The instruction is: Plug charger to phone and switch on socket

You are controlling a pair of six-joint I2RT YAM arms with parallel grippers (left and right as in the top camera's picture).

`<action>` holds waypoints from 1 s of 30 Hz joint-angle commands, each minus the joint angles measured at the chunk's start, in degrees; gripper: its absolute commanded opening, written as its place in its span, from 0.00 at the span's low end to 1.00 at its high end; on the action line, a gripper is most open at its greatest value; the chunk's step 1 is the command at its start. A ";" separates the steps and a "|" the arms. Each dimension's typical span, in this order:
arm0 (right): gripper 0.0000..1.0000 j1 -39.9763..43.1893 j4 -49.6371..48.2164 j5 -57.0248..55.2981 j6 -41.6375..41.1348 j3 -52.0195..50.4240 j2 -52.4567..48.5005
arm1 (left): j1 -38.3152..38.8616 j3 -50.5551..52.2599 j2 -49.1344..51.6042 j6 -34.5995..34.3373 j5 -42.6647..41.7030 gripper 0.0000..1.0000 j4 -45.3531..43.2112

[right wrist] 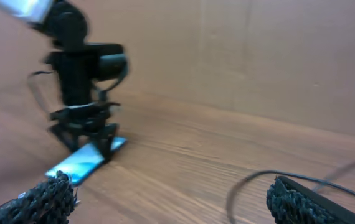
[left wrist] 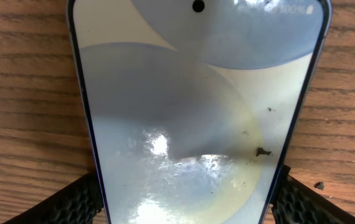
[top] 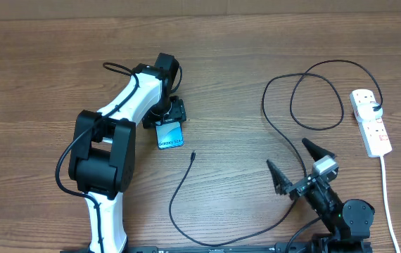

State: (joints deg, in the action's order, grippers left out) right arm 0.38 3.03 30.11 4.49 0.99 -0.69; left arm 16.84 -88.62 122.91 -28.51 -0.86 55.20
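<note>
- While the left end effector (top: 167, 121) is closing on the phone's edges at mid-tabletop (top: 243, 56), nothing is plugged in.
- The charger (top: 190, 165) tip lies loose near the phone, not touching it.
- The right end effector (top: 297, 166) is wide open and empty.
- The socket (top: 371, 121) sits far right; plugging and switching seemingly remain.

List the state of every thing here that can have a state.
phone, flat on table, screen up and lit, nothing plugged in.
charger, looped on table, connector tip free, apart from phone.
socket, black plug in it; switch position unreadable.
left gripper, closing on phone's long edges.
right gripper, open, empty.
</note>
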 commanded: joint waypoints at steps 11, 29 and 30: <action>1.00 0.17 1.81 10.95 -18.01 7.78 -3.43 | -0.33 -0.37 1.70 4.66 -14.71 0.68 -0.17; 0.88 0.02 32.46 21.86 -15.63 48.70 -61.22 | -1.49 -0.37 1.70 9.31 -29.24 0.68 -0.22; 0.73 -0.24 32.11 22.29 -15.63 48.70 -64.00 | -1.49 -0.37 1.70 9.29 -29.27 0.69 -0.24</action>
State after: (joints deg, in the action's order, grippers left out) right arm 0.38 35.46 46.72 -11.20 48.66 -59.70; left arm 15.64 -89.23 123.59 -20.78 -26.50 55.02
